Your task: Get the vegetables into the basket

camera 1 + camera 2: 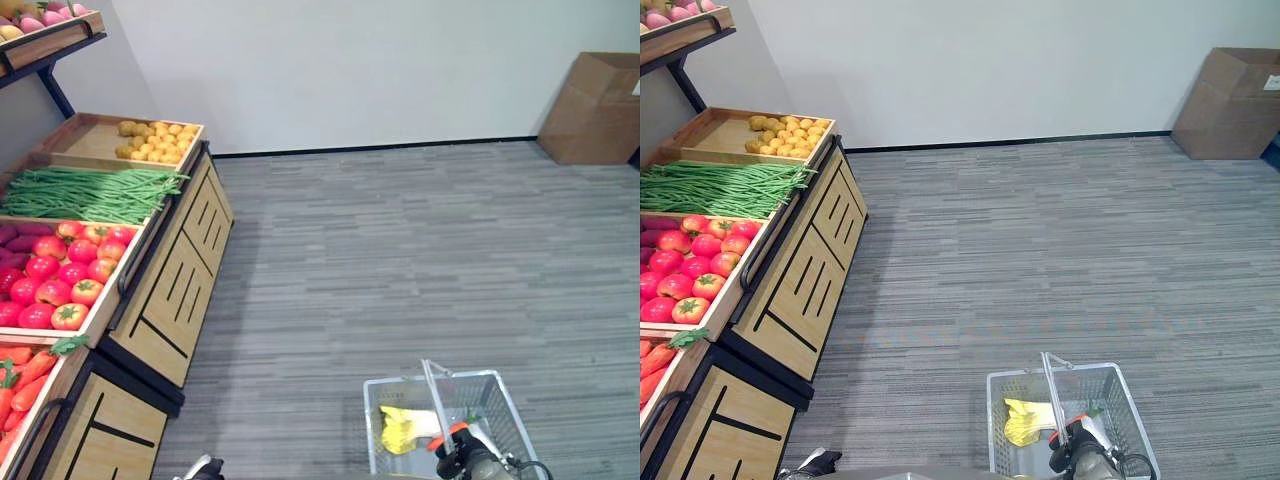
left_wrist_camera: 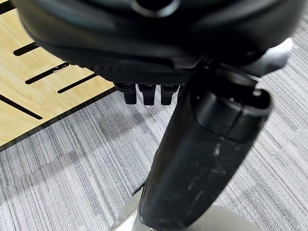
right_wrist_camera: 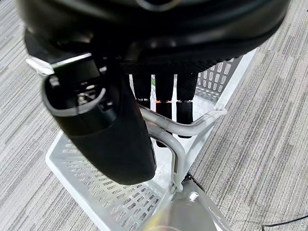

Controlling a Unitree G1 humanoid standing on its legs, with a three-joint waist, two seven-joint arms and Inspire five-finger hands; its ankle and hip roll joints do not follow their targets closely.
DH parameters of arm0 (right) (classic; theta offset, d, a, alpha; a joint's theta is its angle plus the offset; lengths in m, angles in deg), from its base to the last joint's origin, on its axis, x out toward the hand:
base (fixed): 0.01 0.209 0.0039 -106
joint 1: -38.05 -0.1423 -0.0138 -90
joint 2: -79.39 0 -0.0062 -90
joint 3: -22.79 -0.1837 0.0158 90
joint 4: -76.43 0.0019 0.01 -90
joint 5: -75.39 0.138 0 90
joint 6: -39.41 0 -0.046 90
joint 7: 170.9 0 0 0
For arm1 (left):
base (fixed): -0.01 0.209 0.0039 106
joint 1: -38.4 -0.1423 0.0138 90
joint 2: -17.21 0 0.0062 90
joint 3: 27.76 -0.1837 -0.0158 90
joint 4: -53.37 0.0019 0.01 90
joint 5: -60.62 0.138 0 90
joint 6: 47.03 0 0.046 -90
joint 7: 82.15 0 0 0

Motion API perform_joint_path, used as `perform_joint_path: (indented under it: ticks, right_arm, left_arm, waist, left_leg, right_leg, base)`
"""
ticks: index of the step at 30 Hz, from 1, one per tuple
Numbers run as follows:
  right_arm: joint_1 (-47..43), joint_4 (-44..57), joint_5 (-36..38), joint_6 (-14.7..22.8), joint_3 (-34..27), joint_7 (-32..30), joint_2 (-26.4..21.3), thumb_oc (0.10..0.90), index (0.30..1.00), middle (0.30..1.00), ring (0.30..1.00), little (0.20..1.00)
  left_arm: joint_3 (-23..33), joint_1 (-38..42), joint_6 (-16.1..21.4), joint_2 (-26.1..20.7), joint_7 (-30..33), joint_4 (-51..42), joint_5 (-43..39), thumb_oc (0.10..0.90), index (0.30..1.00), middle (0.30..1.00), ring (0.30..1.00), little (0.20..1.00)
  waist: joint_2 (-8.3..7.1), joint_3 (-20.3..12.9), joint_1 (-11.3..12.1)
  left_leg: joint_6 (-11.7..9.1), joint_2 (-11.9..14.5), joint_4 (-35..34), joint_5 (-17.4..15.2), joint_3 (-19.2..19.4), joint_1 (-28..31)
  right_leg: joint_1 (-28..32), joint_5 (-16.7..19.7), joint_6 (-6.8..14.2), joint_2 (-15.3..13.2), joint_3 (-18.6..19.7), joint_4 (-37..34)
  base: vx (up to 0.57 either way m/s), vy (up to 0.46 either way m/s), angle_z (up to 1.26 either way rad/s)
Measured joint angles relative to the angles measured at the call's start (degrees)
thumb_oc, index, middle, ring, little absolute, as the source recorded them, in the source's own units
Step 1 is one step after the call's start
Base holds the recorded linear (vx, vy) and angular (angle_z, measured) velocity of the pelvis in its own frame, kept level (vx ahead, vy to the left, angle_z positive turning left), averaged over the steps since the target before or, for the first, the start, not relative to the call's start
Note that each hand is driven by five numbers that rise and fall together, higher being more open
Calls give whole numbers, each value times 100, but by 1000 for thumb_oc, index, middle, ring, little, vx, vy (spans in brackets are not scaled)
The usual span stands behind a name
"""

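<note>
- Vegetables: a yellow one [image 1: 397, 428] and an orange one [image 1: 447, 438] lie inside the basket [image 1: 497, 398], which hangs above the grey floor [image 1: 400, 250]
- Right hand [image 3: 163, 98]: fingers curled round the basket's metal handle [image 3: 180, 127], thumb alongside
- Left hand [image 2: 149, 91]: fingers open, holding nothing, beside the wooden stand [image 1: 170, 290]
- Stand's crates: carrots [image 1: 20, 375] nearest; then tomatoes [image 1: 65, 270]; green beans [image 1: 90, 192]; potatoes [image 1: 155, 140] at the far corner
- A cardboard box [image 1: 593, 108] by the far wall
</note>
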Motion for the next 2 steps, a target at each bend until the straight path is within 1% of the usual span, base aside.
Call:
perform_joint_path:
  ticks: [2]
  right_arm:
    - [89,-16,67,13,-198,-27,57,400,300,300,300,300]
  left_arm:
    - [2,-3,2,-2,15,50,1,900,1000,1000,1000,1000]
  waist:
    - [-25,-51,-4]
  left_leg:
    - [2,-5,-1,-6,15,7]
  right_leg:
    - [0,-1,0,0,23,1]
  base:
    - [-24,1,-5]
